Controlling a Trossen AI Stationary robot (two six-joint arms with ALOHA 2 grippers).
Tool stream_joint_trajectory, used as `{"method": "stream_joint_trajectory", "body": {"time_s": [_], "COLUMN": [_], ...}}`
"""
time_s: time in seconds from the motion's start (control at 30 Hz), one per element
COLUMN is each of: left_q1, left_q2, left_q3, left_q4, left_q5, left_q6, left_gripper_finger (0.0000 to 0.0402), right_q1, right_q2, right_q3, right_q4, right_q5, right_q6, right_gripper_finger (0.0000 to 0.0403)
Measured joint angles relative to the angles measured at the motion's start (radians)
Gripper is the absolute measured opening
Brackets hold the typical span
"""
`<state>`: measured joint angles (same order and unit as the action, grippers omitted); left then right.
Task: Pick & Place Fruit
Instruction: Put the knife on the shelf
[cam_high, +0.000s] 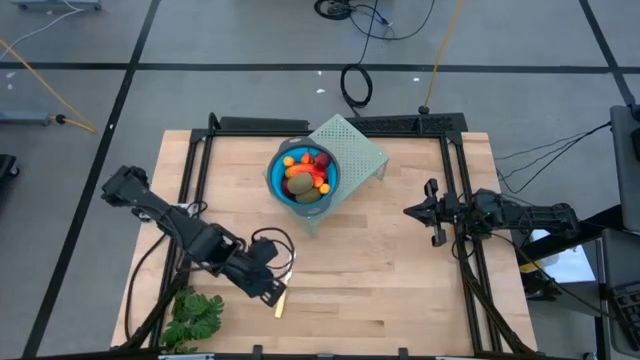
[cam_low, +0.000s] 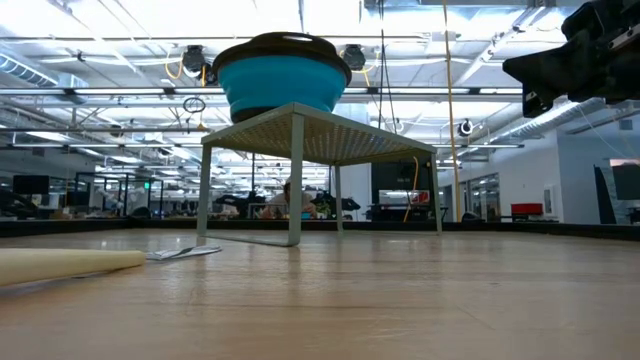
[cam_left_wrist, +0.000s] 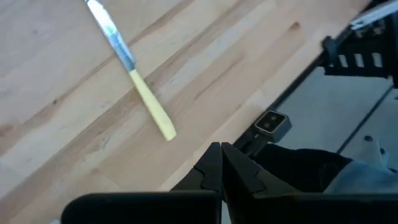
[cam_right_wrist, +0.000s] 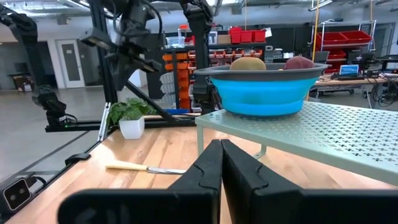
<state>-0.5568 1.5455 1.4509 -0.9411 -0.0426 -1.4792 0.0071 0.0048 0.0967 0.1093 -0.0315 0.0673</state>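
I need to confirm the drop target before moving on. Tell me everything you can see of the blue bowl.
The blue bowl is round, with bright blue, rubbery-looking walls and a dark grey rim. It sits upright on the pale green perforated metal stand, near one corner of its top. Inside it lies the fruit: orange and red pieces, a dark red ball and brown-green ovals, heaped slightly above the rim. No pincer touches it.

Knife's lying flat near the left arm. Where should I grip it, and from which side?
Grip the knife by its cream handle, from straight above, fingers across its width. It lies flat on the table with bare wood around it; the thin blade offers less hold.
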Motion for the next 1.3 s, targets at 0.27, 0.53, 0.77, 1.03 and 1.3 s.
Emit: {"method": "stream_joint_trajectory", "body": {"time_s": [0.27, 0.53, 0.77, 1.03, 1.3], "left_q1": [0.001, 0.001, 0.001, -0.008, -0.015], "left_q2": [0.085, 0.182, 0.257, 0.339, 0.391], "left_q3": [0.000, 0.000, 0.000, 0.000, 0.000], "left_q4": [-0.002, -0.005, 0.010, 0.019, 0.025], "left_q5": [0.010, 0.071, 0.076, 0.121, 0.119], "left_q6": [-0.121, -0.228, -0.258, -0.253, -0.251], "left_gripper_finger": [0.0001, 0.0001, 0.0002, 0.0004, 0.0021], "right_q1": [0.000, 0.000, 0.000, 0.000, 0.000], "right_q2": [0.000, 0.000, 0.000, 0.000, 0.000], "right_q3": [0.000, 0.000, 0.000, 0.000, 0.000], "right_q4": [0.000, 0.005, 0.026, 0.039, 0.044], "right_q5": [0.000, 0.000, 0.001, 0.000, 0.000], "right_q6": [0.000, 0.000, -0.002, -0.003, -0.001], "right_gripper_finger": [0.0000, 0.0000, 0.0000, 0.0000, 0.0000]}}
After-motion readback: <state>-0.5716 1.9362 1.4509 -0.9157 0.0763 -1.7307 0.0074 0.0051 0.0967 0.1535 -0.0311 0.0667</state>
